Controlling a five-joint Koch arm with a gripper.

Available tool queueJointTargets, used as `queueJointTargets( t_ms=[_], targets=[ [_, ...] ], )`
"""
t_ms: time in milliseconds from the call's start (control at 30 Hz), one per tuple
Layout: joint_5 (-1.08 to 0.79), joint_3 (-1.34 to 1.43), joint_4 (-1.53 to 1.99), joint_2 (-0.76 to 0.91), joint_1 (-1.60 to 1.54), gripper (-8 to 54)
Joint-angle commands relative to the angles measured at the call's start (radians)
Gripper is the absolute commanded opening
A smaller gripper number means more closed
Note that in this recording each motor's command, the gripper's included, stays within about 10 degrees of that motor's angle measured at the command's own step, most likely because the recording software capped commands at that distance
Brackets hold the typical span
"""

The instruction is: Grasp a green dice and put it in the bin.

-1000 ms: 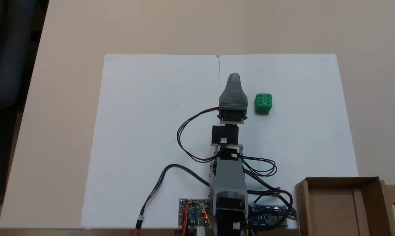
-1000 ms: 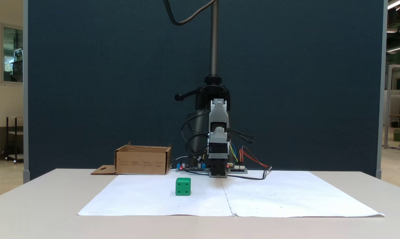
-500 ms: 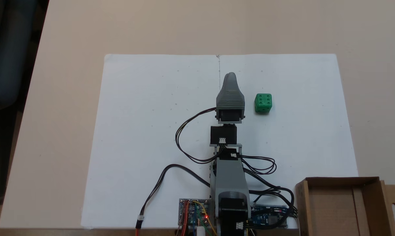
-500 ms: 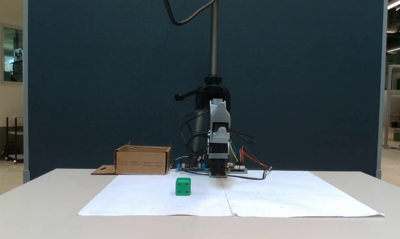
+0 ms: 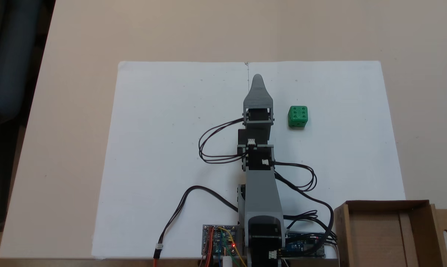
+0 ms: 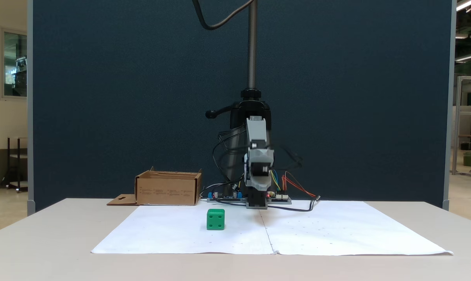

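The green dice (image 5: 298, 116) rests on the white paper, six pips up; from the front the green dice (image 6: 215, 219) stands left of the arm. My gripper (image 5: 257, 78) reaches out along the paper's centre seam, left of the dice and well apart from it. Its jaws lie one over the other, so a single grey tip shows. From the front the gripper (image 6: 257, 175) is blurred and raised above the table. The bin (image 5: 386, 204), a brown cardboard box with a hang-hole flap, sits beside the arm's base; the bin (image 6: 167, 191) is at the back left from the front.
White paper (image 5: 171, 129) covers the middle of the beige table. Circuit boards (image 5: 219, 241) and loose black cables (image 5: 208, 148) lie around the arm's base. A camera pole (image 6: 252, 47) rises behind the arm before a dark blue partition.
The arm has stretched further from its base along the seam and the gripper has flattened out and dropped slightly. The dice and the bin have stayed put.
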Motion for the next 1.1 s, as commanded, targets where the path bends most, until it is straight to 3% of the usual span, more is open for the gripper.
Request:
queueJointTargets(
  t_ms=[0,500,967,1067],
  targets=[
    [-0.069,-0.124,0.155,0.115,-0.006,41.4],
    [-0.037,-0.739,1.119,0.081,-0.040,41.9],
    [-0.078,-0.939,1.877,-0.032,-0.040,41.8],
    [-0.083,-0.968,1.905,-0.075,-0.037,41.8]
  ],
)
